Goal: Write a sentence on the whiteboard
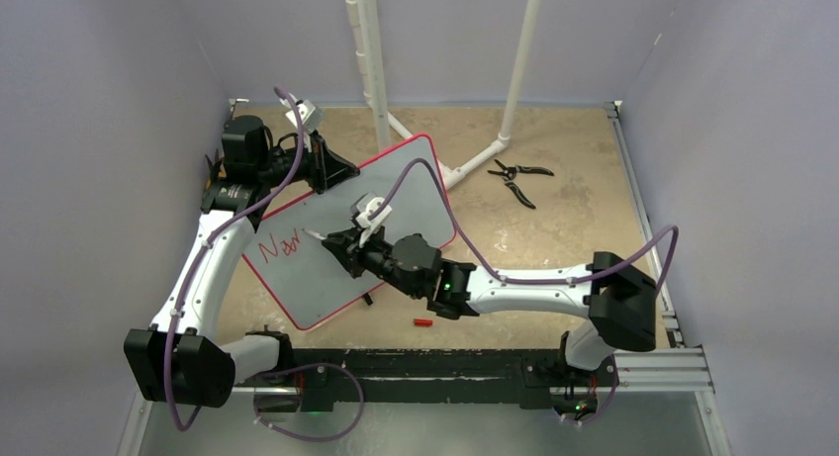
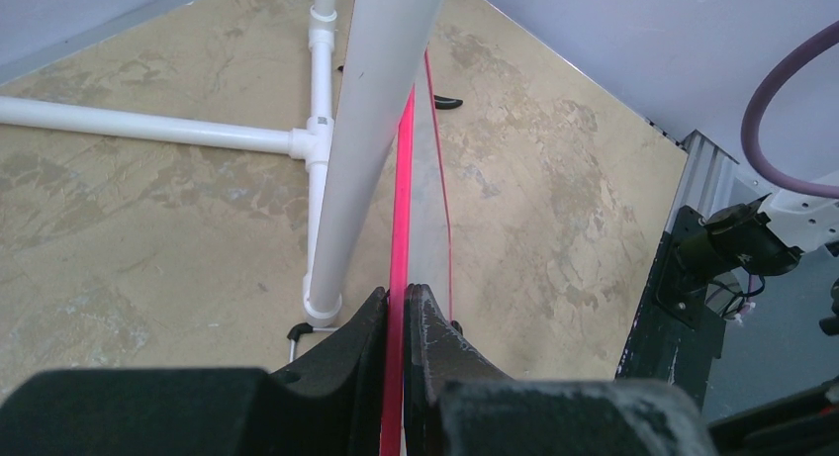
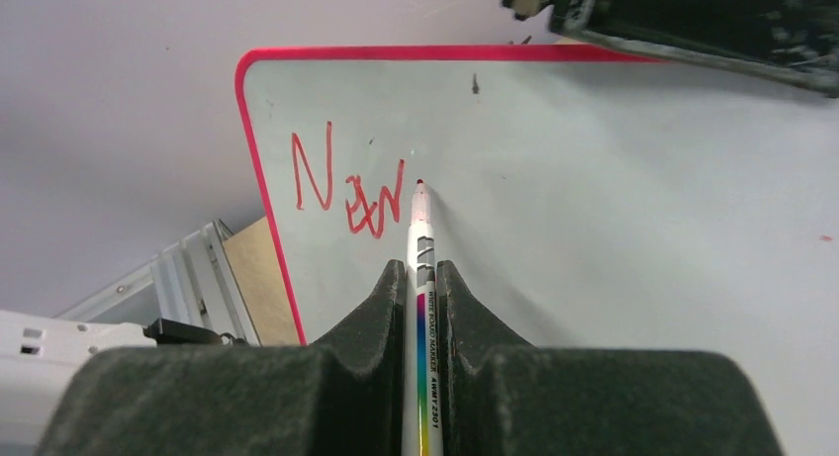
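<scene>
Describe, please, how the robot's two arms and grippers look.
The left arm and right arm: white links, black joint housings, a looping purple cable each. The left gripper and right gripper: matte black, rough wedge-shaped fingers. A green light glows near the right wrist.

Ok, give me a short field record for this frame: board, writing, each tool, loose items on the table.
board: whiteboard, red rim, pale surface
writing: "New" in red, near one corner; nothing after it yet
left tool: shut on the whiteboard's red edge
right tool: shut on a whiteboard marker, tip just right of the "w"; contact with the board unclear
loose on table: pliers beyond the board; red cap near the arm bases
</scene>
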{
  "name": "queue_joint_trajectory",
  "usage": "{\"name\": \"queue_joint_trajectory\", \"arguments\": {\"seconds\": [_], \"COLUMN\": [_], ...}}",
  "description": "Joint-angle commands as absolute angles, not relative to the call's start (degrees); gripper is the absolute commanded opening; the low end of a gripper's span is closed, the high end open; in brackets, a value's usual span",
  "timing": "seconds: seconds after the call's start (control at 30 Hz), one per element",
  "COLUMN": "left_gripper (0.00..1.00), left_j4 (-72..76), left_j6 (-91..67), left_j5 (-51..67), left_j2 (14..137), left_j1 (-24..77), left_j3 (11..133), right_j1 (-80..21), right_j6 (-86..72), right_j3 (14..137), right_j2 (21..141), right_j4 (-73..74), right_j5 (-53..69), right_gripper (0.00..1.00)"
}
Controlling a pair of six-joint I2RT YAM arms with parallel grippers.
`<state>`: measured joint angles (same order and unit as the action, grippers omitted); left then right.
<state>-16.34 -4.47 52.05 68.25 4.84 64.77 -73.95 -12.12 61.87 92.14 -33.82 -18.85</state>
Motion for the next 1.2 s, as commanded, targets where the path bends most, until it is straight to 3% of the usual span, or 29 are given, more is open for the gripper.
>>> {"name": "queue_joint_trajectory", "arguments": {"seconds": [0.0, 1.17], "left_gripper": [0.0, 0.0], "left_j4": [-13.8, -13.7], "left_j6": [-4.5, -4.6], "left_j5": [50.0, 50.1], "left_j2": [68.6, 68.5], "left_j1": [3.3, 3.3], "left_j3": [64.4, 64.4], "right_j1": [-73.6, -70.6], "right_j6": [-11.6, -12.2], "right_j3": [58.3, 60.2], "right_j2": [85.1, 90.6], "right_j4": [-38.7, -35.0], "right_j5": [-19.6, -16.3], "right_gripper": [0.0, 0.0]}}
